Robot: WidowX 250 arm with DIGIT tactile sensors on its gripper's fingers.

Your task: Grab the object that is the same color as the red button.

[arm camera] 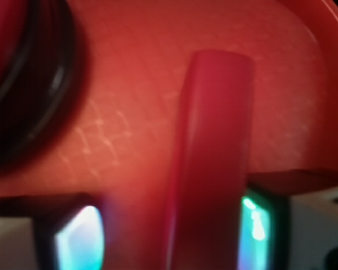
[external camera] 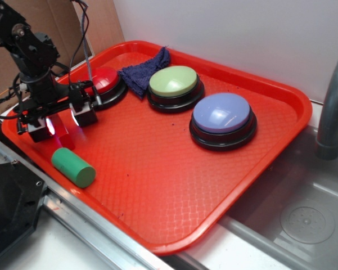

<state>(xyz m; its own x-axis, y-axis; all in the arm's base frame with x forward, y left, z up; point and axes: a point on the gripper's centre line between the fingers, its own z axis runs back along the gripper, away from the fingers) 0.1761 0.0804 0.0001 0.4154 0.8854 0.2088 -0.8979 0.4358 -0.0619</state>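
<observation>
A: How is the arm posing in the exterior view?

B: The black arm is reaching down at the left end of the red tray, with the gripper pointing at the tray floor just in front of the red button. Its two fingers are standing apart, glowing faintly at the pads.

A: What are the jaws doing?

B: They are sitting partly open, one either side of the red block. In the wrist view the right pad is lying against or just beside the block, while a gap is showing on the left side. Whether the block is actually gripped cannot be told.

A: How many of each thing are lying on the tray?

B: Three domed buttons: the red one, a green button and a lavender-blue button. Also one green cylinder lying on its side near the front left rim, one dark blue cloth between the red and green buttons, and one red block.

A: What is each view showing that the other is not?

B: The wrist view is showing the block clearly, as a long bar running away between the fingers; in the exterior view only a small piece of it is showing below the gripper. The exterior view alone is showing the grey sink and faucet at right.
</observation>
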